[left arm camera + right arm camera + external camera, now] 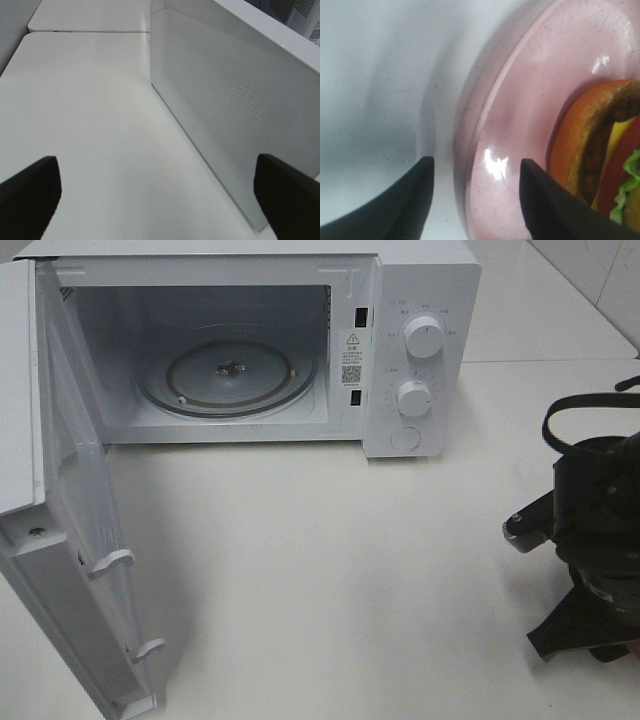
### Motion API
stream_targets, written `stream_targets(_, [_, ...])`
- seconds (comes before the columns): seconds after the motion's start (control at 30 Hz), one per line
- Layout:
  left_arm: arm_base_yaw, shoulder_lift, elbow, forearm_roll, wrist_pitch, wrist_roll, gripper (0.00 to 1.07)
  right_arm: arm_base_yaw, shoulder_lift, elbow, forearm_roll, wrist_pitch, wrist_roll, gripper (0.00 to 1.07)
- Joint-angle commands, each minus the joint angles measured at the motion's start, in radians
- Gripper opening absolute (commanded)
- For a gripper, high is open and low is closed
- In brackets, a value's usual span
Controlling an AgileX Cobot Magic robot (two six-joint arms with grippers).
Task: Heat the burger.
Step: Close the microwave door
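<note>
microwave [300,340] sits at the far edge of the white worktop [330,570], boxy white shell, matte. door [60,530] swung fully open toward the left edge, hinged on the left, two small white latch hooks on its inner face. the left wrist view shows the door panel [235,115] as a fine dotted perforated mesh, standing upright on the worktop surface. cavity is plain white with a round clear glass turntable [228,375] on a roller ring, small hub at centre. control panel on the microwave's right side: two round white knobs, upper [424,337] and lower [414,398], plus a round push button [405,438] below them. small label with a qr-type code on the inner frame.

right gripper [475,200] is at the right edge of the worktop; in the overhead view only the black arm body [590,540] and cable show. its fingers [545,205] are dark, matte, wedge-shaped, spread apart and released, straddling the rim of a round pink plate [515,115]: one finger outside the rim over the worktop, the other over the plate's inner surface. plate is translucent pink, glossy, with a raised lip and highlights. can't tell if the fingers touch it.

burger [605,155] rests on that plate at the right edge of the worktop, not visible overhead. glossy orange-brown bun, dark grainy patty, yellow cheese, red tomato, frilly green lettuce. seen at an angle from the wrist.

left gripper [160,200]: black fingers [30,190] wide apart, released, nothing between them, above bare worktop near the door's outer face.
</note>
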Motion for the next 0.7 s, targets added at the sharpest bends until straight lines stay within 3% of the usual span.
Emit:
stream_targets(0.03, [-0.002, -0.02, 0.004, -0.004, -0.009, 0.001, 1.02, -0.003, -0.106, 0.0, 0.046, 0.013, -0.057, 0.59])
stream_targets(0.37, [-0.002, -0.02, 0.004, -0.004, -0.009, 0.001, 1.02, -0.003, -0.387, 0.0, 0.3, -0.02, -0.335, 0.61])
stream_targets(0.7, [-0.002, -0.02, 0.004, -0.004, -0.009, 0.001, 1.02, -0.003, -0.748, 0.0, 0.578, 0.013, -0.692, 0.8])
